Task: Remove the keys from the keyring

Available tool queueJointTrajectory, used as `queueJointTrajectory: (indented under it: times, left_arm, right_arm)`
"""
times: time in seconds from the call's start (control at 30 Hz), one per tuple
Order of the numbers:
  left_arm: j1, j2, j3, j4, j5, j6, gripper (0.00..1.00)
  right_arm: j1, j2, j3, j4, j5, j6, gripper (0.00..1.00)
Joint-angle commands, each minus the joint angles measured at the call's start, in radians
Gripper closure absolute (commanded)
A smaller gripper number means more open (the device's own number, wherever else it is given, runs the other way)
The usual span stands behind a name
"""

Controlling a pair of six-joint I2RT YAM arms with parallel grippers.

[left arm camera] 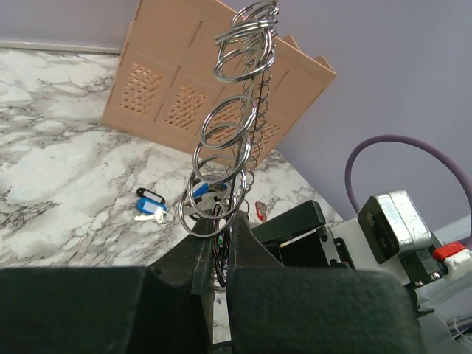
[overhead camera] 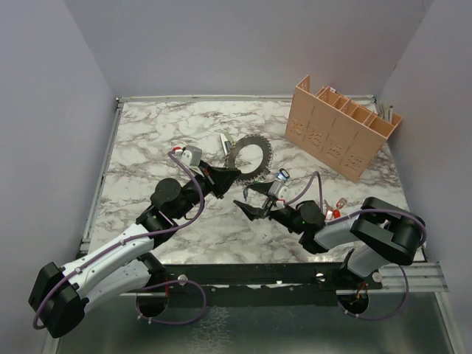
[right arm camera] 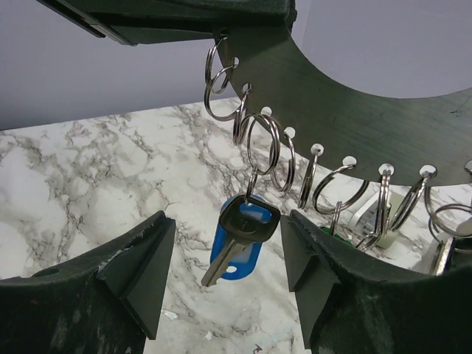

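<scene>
Item: keyring (overhead camera: 247, 156), one, held up off the marble table (overhead camera: 162, 140) near its middle, its edge clamped in the closed left gripper (overhead camera: 223, 177). The overhead view alone shows the whole layout: a grey ring with an open centre and a fringed rim, one peach rack (overhead camera: 343, 125) standing at the far right, and the right gripper (overhead camera: 254, 205) just on the near side of the ring. It is too coarse to show any key on the ring clearly. The left wrist view shows the ring edge-on, rising from between the pinched fingers (left arm camera: 200, 258), and it shows two loose pieces lying on the table beyond: one blue-headed key (left arm camera: 153, 215) and one blue tag (left arm camera: 150, 196) just beside it. The right wrist view alone shows the fringe closely: small split rings (right arm camera: 241, 118), about ten in view, each threaded through a hole in the dark band. One key (right arm camera: 237, 240) hangs from one of them with one blue fob (right arm camera: 251, 257) behind it (further keys at the right edge are cut off and cannot be counted). That key dangles in the gap of the right gripper, whose jaws stand apart on either side and touch nothing.
</scene>
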Motion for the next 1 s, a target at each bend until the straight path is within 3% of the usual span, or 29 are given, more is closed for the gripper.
queueJointTrajectory:
  times: [0.0,0.37,0.73,0.97]
  left_arm:
    - [0.003,-0.003,0.016,0.079,0.044,-0.010,1.00]
    - [0.004,-0.006,0.015,0.094,0.078,-0.012,1.00]
    - [0.003,0.000,0.024,0.098,0.153,0.006,1.00]
    - [0.004,-0.002,0.020,0.104,0.152,0.004,1.00]
  right_arm:
    - [0.007,-0.009,-0.011,0.239,0.035,-0.016,0.33]
    - [0.006,-0.018,-0.027,0.237,0.022,-0.020,0.33]
    - [-0.054,-0.079,-0.053,0.218,-0.169,0.049,0.34]
    - [-0.058,-0.092,-0.045,0.196,-0.214,0.059,0.39]
